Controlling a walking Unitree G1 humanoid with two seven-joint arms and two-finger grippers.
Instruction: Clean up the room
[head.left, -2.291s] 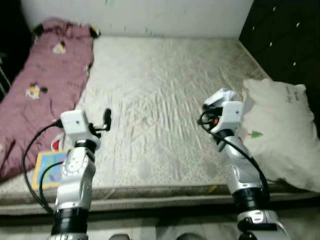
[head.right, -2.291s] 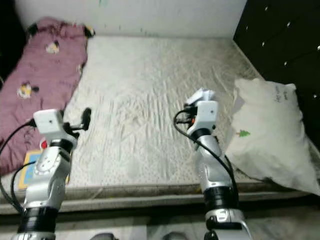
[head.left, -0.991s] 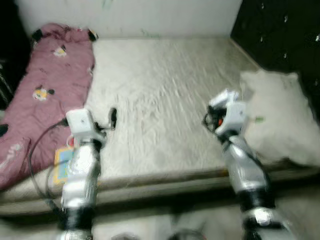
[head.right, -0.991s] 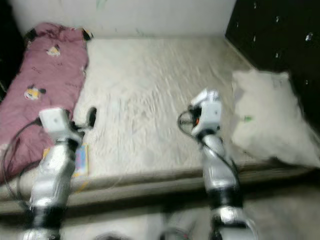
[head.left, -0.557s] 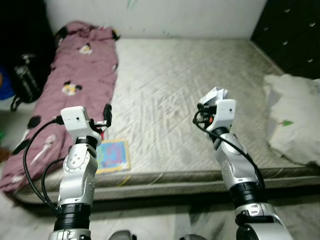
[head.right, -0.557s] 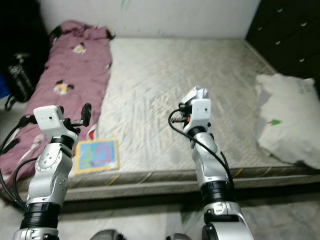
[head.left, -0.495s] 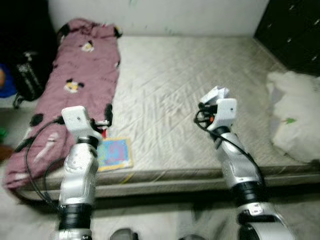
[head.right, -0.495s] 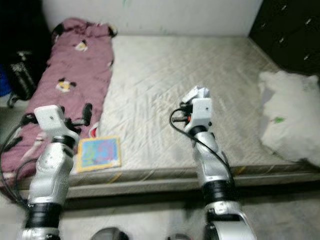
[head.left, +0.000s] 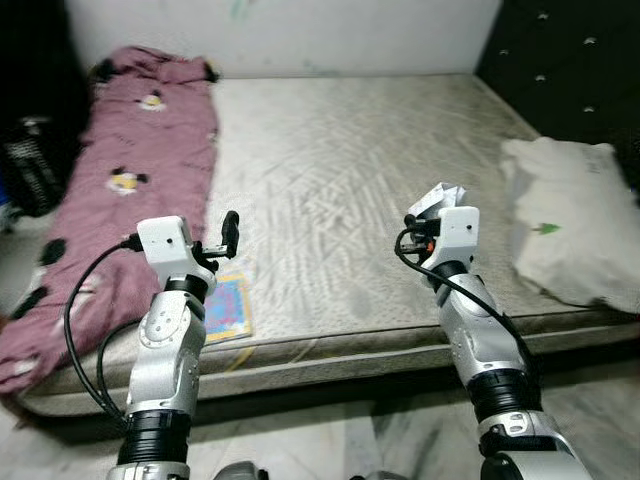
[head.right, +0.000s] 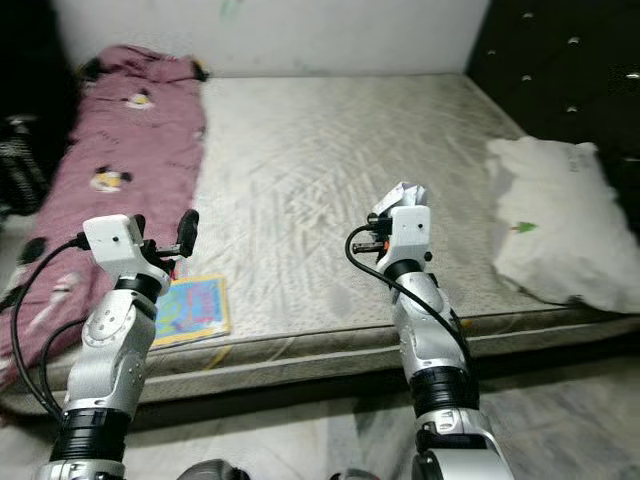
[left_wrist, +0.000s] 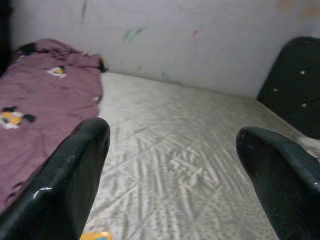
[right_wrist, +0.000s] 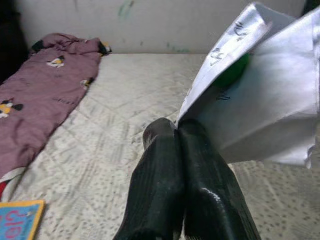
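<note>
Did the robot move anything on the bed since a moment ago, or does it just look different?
Nothing on the bed moved; the robot's head camera shifted, so the picture slid. The right pincer stays shut on the white paper, and the left pincer stays open and holds nothing. The pink blanket, colourful book and white pillow lie on the mattress as before.

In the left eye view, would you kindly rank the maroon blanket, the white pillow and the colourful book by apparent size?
1. Maroon blanket, largest.
2. White pillow.
3. Colourful book, smallest, partly hidden behind the left arm.
</note>
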